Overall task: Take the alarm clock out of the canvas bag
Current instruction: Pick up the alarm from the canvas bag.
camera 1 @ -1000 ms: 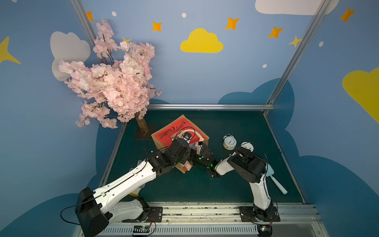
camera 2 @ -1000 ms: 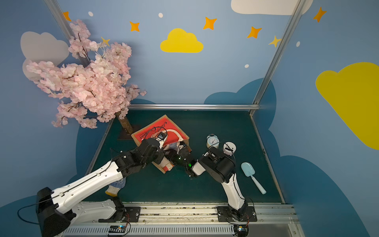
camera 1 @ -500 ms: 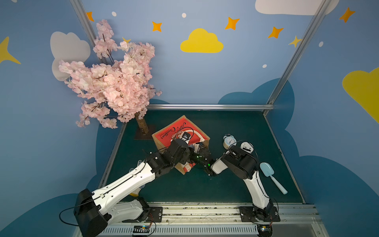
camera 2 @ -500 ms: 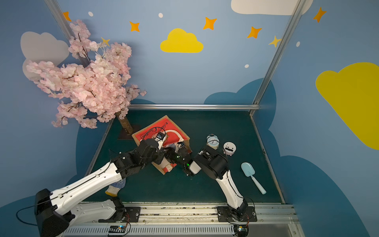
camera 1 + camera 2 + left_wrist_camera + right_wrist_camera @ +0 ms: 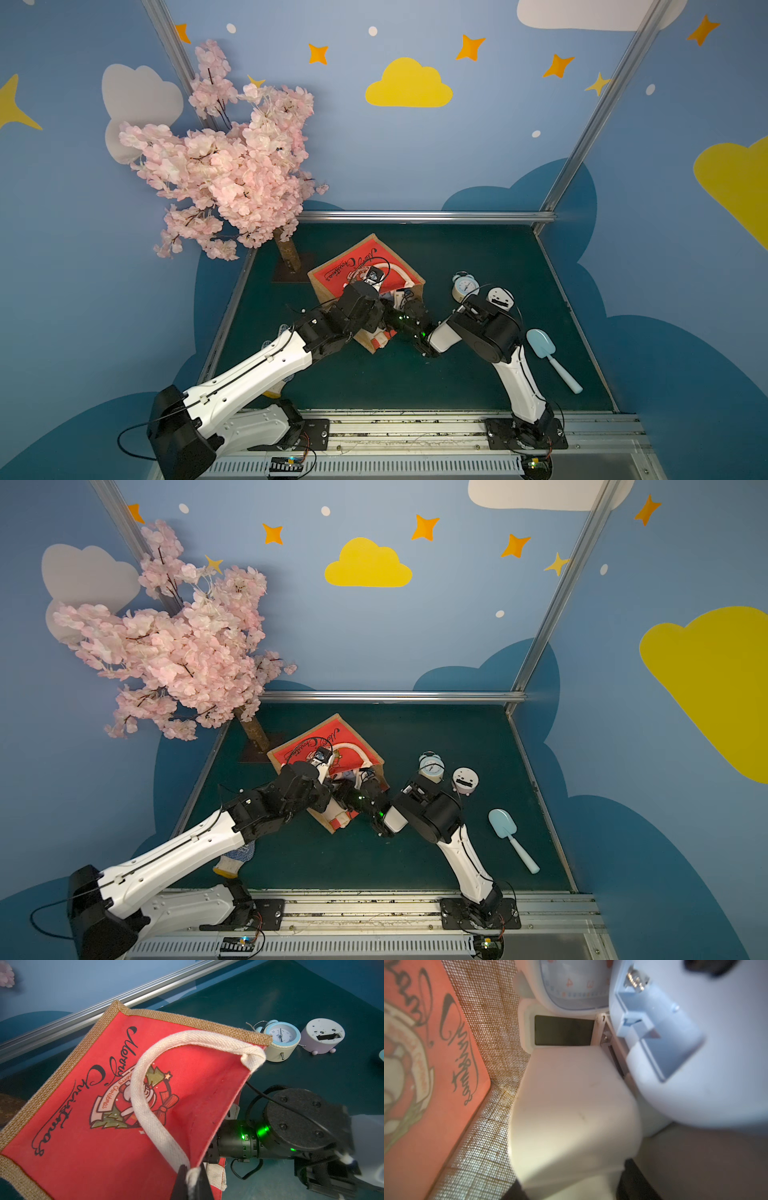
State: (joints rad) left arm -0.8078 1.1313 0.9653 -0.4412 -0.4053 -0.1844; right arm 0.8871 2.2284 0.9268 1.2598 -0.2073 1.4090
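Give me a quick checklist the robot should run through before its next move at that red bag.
1. Bag mouth held open: left gripper pinches the rope handle, holding the canvas bag top side up: ok.
2. Reach: right gripper is inside the bag, straddling the cream boxy clock: ok.
3. Grip closed firmly on it: cannot tell.
4. Clock free of neighbours: white round clock crowds it: not ok.
5. Landing room: bare mat near the twin-bell clock: ok.
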